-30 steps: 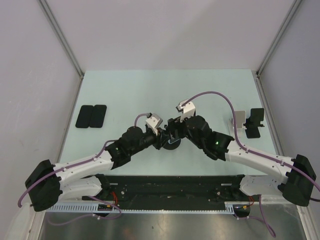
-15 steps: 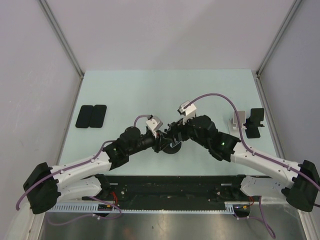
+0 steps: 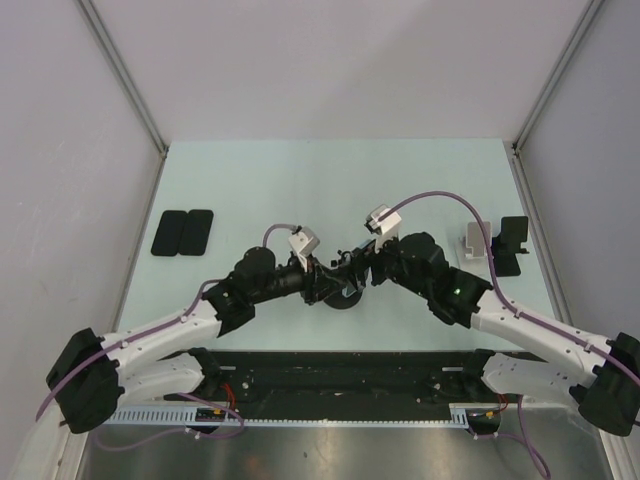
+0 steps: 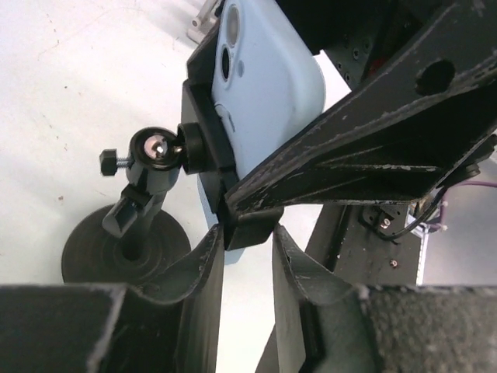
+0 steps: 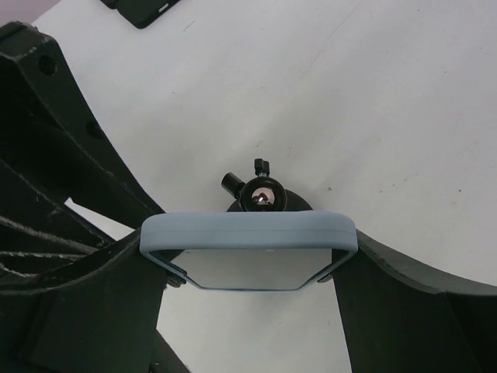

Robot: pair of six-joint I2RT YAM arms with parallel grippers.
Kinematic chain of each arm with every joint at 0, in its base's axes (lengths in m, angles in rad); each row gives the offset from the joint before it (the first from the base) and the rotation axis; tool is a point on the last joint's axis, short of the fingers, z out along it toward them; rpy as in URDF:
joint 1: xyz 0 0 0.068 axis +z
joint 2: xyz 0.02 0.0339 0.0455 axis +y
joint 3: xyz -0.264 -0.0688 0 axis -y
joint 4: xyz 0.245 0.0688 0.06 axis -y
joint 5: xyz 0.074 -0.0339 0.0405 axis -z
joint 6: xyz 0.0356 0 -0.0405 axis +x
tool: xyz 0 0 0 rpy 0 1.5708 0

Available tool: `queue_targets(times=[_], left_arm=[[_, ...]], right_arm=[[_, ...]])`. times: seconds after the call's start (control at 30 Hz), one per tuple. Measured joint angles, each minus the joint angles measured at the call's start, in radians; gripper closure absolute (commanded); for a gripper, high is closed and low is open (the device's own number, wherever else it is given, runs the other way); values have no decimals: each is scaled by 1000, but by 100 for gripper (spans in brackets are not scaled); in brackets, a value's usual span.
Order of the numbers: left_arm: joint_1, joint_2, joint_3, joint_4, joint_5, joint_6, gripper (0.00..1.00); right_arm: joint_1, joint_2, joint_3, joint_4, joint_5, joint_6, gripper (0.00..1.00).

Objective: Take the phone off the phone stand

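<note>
Pale blue is the thing to watch: the phone (image 5: 248,231) sits in the cradle (image 4: 206,132) of the phone stand (image 4: 155,151), whose round base (image 4: 101,249) is planted on the table (image 3: 300,170) between your two arms.

Over the last second you have re-posed both arms. The right elbow has drifted outward and the left wrist has crept away from the middle. Neither grip has altered.

Your right gripper (image 5: 250,264) has its fingers pressed against two opposite edges of the phone, spread wide because the phone is wide. Your left gripper (image 4: 247,241) has its fingers narrowed onto the black lower lip of the cradle (contact looks real, though the angle is tight).

So the change is in posture only. I judge that the phone has not come out of the cradle yet, and that the hold for bracing the stand and pulling the phone is now in place. The pull out of the cradle is the step left to you.
</note>
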Motion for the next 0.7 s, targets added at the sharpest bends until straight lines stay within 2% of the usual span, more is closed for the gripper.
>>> queue_targets(times=[0.07,0.17,0.2,0.23,0.3,0.33,0.37,0.53,0.6,0.7], left_arm=[[25,0,0,-8,25,-29,100],[99,0,0,-21,-63,-40,100],[150,0,0,-26,-100,-48,96],[175,0,0,-26,-128,-47,78],[179,-3,0,-29,-156,-42,64],[169,-8,0,-30,-165,-37,51],[157,-15,0,-32,-175,-27,45],[-10,-124,-14,-33,-239,39,21],[-37,-157,-28,-29,-269,54,14],[-68,-205,-68,-27,-317,71,11]], right_arm=[[-9,-4,-6,2,-8,-13,100],[-22,-38,-18,-31,-40,-51,100],[-21,-51,-22,-43,-55,-56,100],[-19,-61,-26,-54,-68,-58,100],[-13,-68,-27,-60,-68,-58,100],[-9,-68,-27,-60,-61,-55,100],[-5,-68,-27,-60,-48,-50,100],[38,-61,-27,-52,61,-13,100],[53,-53,-27,-42,102,7,100],[70,-41,-27,-26,156,38,100]])
